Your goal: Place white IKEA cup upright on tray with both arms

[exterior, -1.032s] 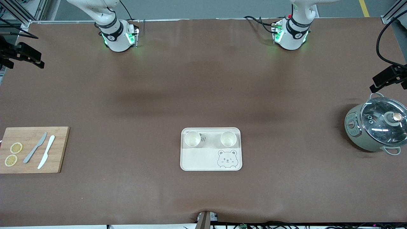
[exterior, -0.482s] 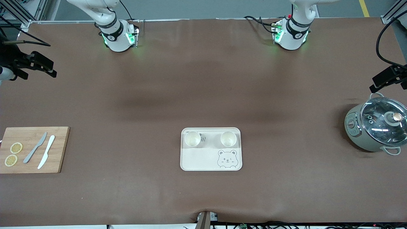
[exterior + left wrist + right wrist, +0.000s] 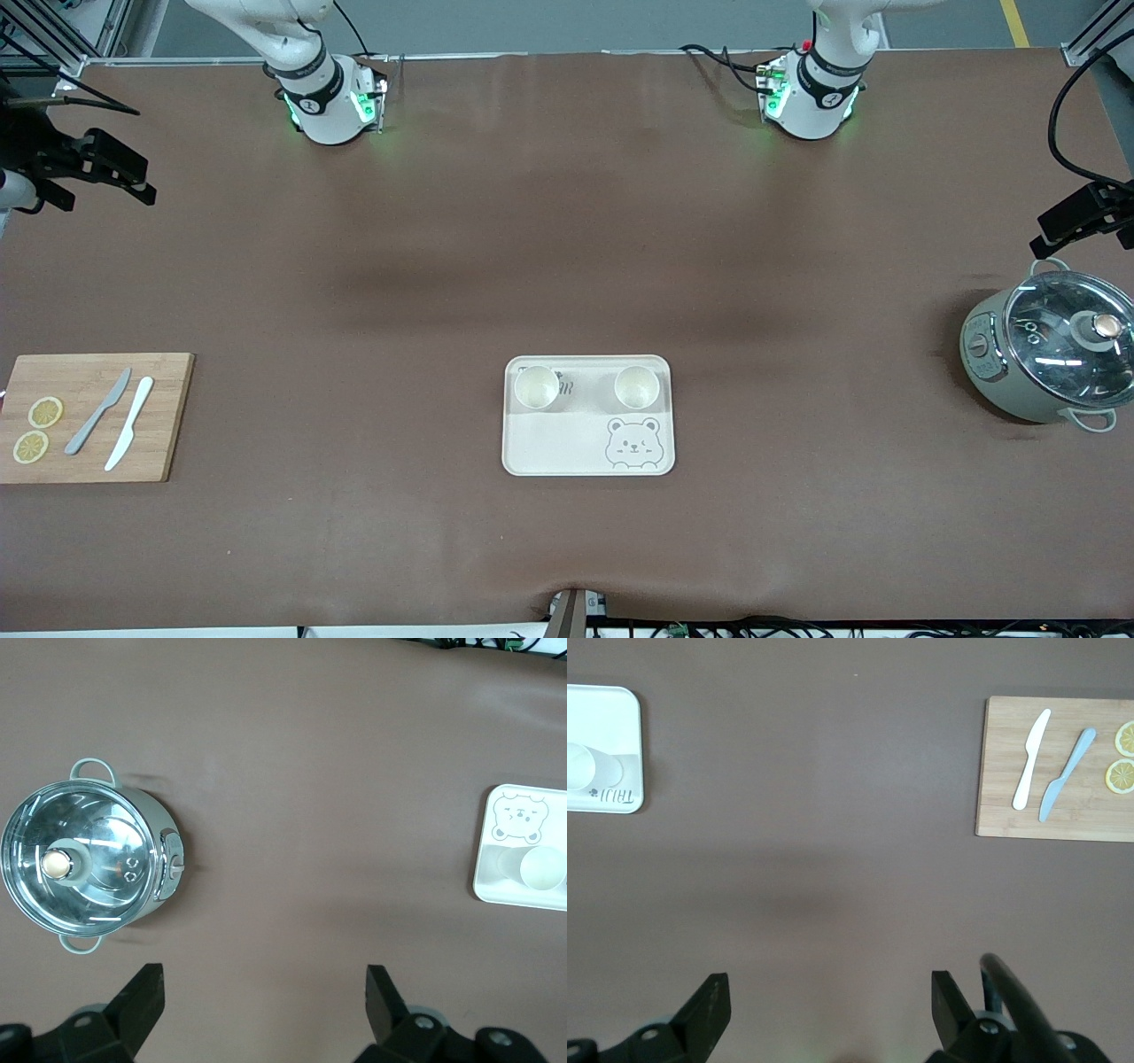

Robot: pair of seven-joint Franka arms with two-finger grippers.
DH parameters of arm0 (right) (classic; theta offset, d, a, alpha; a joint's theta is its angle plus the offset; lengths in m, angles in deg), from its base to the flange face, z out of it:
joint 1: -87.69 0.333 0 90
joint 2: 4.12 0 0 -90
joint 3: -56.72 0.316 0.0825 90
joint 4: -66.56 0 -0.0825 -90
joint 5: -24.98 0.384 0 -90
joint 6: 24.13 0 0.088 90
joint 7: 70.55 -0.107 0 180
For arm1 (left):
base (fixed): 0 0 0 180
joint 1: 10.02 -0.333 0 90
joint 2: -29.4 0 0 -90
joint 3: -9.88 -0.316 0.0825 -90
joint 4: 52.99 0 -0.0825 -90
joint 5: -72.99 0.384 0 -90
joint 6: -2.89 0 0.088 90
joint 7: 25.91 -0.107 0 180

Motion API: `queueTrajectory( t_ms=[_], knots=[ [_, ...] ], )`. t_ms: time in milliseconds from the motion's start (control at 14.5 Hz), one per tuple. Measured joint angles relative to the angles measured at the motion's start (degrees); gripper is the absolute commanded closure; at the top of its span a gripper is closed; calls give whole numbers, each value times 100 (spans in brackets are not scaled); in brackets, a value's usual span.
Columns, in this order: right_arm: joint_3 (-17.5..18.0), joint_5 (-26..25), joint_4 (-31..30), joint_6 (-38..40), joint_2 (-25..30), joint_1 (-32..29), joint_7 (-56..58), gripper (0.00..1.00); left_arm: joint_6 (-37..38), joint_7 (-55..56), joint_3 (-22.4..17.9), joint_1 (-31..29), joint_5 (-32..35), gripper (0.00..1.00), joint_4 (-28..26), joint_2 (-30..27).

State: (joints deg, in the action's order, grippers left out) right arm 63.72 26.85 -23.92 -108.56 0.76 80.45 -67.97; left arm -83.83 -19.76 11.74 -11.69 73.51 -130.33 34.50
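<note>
The cream tray (image 3: 558,443) with a grey bear drawing lies on the brown table, nearer the front camera than the middle. Two white cups stand upright on it, open ends up: one (image 3: 537,387) toward the right arm's end, one (image 3: 637,386) toward the left arm's end. My right gripper (image 3: 106,173) hangs open and empty over the table's edge at the right arm's end. My left gripper (image 3: 1067,226) hangs open and empty above the pot. The left wrist view shows its gripper (image 3: 263,1001) open, the tray (image 3: 483,890) and a cup (image 3: 542,868). The right wrist view shows its gripper (image 3: 830,1005) open, the tray (image 3: 607,713) and a cup (image 3: 589,769).
A wooden cutting board (image 3: 164,416) with two knives and two lemon slices lies at the right arm's end. A grey-green pot with a glass lid (image 3: 1054,346) stands at the left arm's end. The arm bases (image 3: 328,97) stand along the table's edge farthest from the front camera.
My right gripper has shifted a little over the table's edge at the right arm's end. The left arm, the tray and the cups have not moved.
</note>
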Motion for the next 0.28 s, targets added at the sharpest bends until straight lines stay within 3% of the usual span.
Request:
queueTrajectory(
  t_ms=[275],
  knots=[
    [-955,-1,-9,-93,-97,735,24,0,2,0,0,-1,-5,0,-3,0]
  ],
)
